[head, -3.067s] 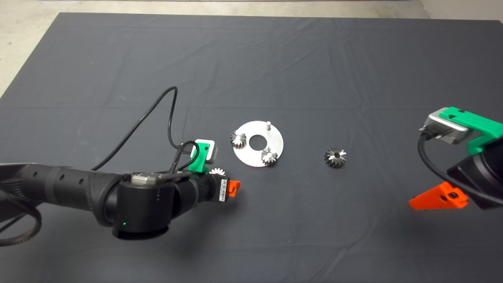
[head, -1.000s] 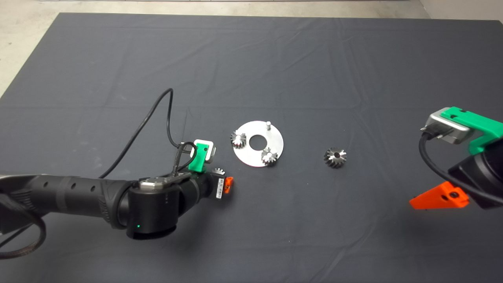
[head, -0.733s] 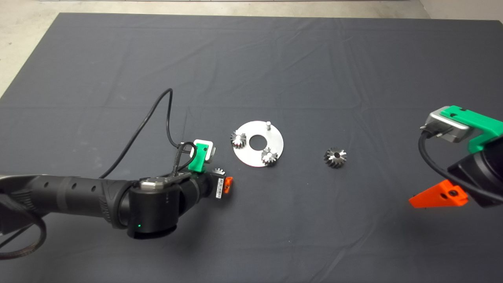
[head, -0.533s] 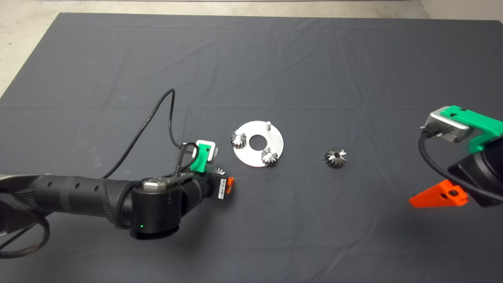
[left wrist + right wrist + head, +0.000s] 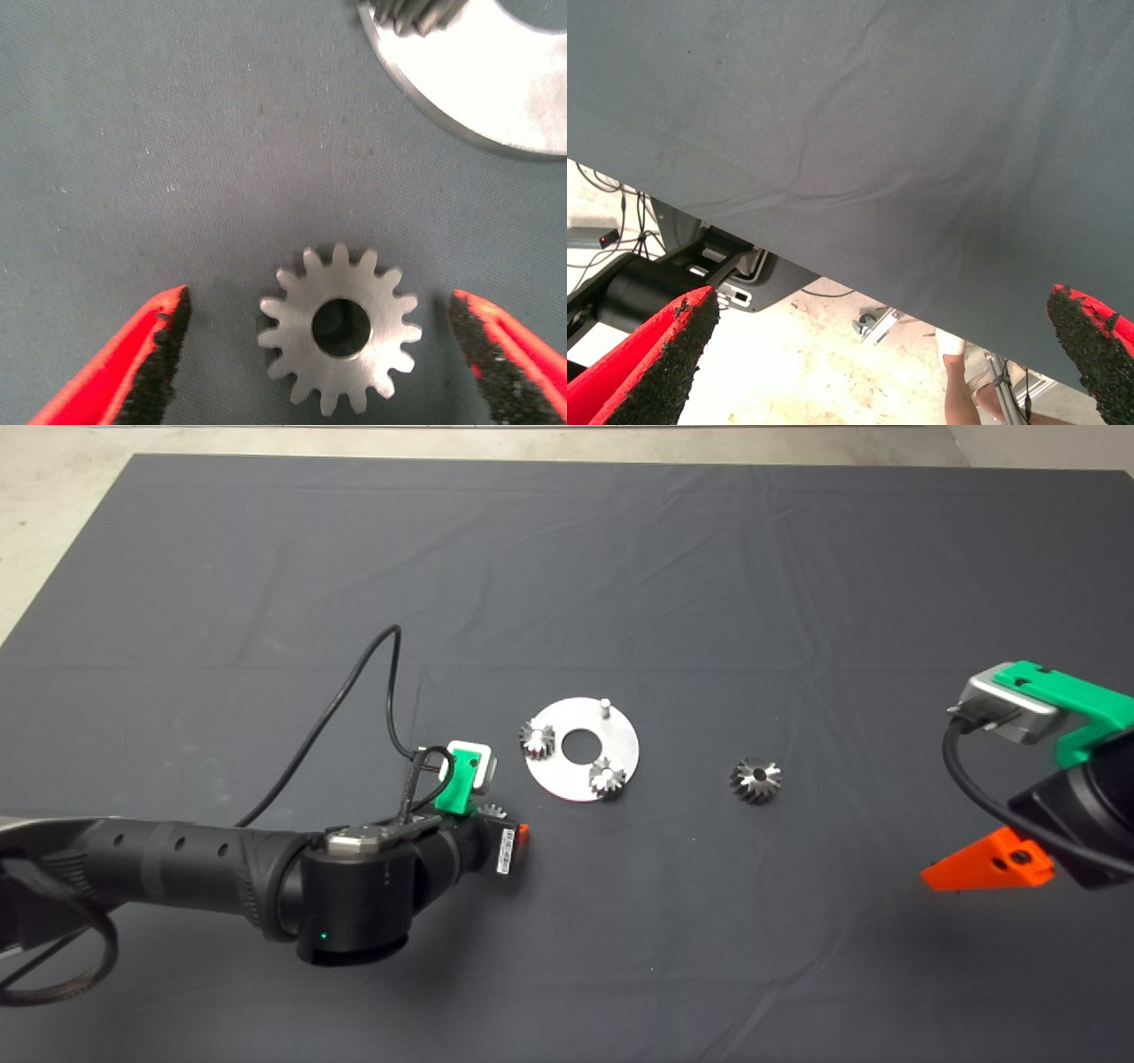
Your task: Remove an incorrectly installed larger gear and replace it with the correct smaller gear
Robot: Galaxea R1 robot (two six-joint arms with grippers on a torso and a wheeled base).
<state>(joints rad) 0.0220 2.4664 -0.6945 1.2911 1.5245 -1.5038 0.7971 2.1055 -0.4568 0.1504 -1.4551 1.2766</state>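
Note:
The smaller gear, silvery with a dark centre hole, lies flat on the mat between the open fingers of my left gripper, touching neither pad. In the head view only its edge shows beside the left gripper. The larger gear, a dark bevel gear, lies loose on the mat right of the round metal plate. The plate carries two small gears and one bare pin. My right gripper waits open at the right edge.
The plate's rim lies just beyond the smaller gear in the left wrist view. The left arm's black cable loops above the mat. The right wrist view shows the mat's edge, the floor and a person's leg.
My left gripper has turned and shifted slightly over the smaller gear, covering more of it in the head view. The gears, plate and right arm have not moved.

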